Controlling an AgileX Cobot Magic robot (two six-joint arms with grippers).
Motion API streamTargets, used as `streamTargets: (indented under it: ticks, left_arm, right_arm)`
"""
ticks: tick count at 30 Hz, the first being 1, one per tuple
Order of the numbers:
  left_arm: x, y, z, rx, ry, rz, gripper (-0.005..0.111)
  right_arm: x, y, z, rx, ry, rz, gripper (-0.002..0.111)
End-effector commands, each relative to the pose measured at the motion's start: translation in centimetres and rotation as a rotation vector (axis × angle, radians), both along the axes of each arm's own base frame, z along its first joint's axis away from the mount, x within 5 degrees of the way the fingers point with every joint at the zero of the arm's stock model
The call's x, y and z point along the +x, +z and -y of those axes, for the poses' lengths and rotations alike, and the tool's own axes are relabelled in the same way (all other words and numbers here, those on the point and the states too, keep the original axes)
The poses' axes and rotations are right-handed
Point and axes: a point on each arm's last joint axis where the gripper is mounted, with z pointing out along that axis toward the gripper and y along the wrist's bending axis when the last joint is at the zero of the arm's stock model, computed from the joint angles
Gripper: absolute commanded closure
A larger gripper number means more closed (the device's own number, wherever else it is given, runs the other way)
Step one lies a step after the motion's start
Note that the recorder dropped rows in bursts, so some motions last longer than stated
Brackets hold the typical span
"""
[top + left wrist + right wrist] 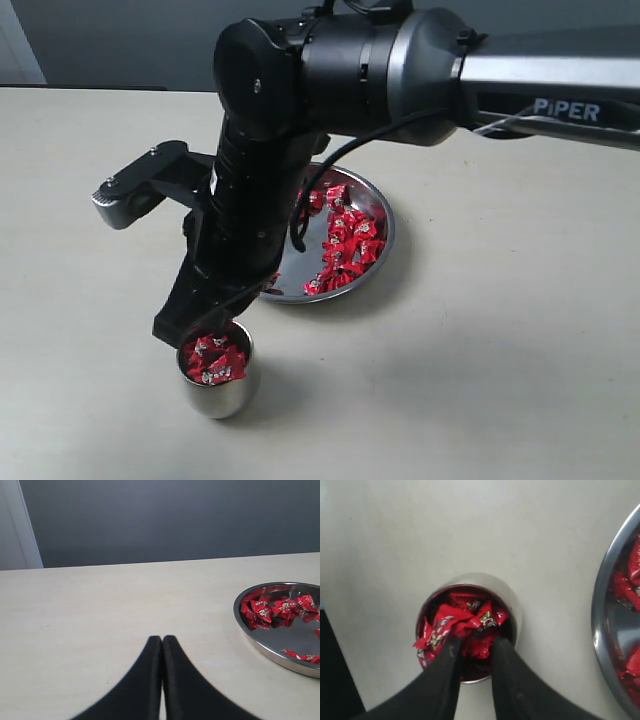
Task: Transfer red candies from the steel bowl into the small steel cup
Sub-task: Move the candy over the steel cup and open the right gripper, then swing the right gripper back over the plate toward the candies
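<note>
The small, shiny steel cup [222,398] on the pale worktop [500,350] is heaped to its rim with red-wrapped candies [215,360]. Many more lie in the wide, shallow steel bowl [386,222] nearby, so the task looks partly done. The right gripper [476,642] hangs parted just above the cup, and the left gripper [162,645] is pressed together, empty.

cup [228,402] heaped full, bowl [388,240] close by

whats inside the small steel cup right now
Red candies fill the small steel cup to its rim. The right end effector covers part of the pile; the cup's bottom is hidden beneath.
</note>
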Motion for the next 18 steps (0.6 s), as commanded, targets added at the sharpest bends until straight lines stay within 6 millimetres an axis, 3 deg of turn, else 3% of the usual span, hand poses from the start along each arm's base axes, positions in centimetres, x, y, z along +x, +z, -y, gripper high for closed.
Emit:
streamTargets:
  ticks: [1,6,12,18]
  left_arm:
    - [0.0,0.0,0.0,0.0,0.004,0.008,0.106]
    - [0.0,0.0,0.0,0.0,0.004,0.008,0.106]
    - [0.0,0.0,0.0,0.0,0.004,0.008,0.106]
    - [0.0,0.0,0.0,0.0,0.004,0.008,0.106]
  right_arm:
    - [0.4,0.5,0.3,-0.007,-0.027,0.055,0.085]
    - [1.0,0.8,0.5,-0.02,-0.078,0.121,0.085]
    - [2.2,2.5,1.1,-0.001,-0.13,0.294,0.085]
    - [5.9,3.0,2.7,0.088,-0.312,0.375,0.085]
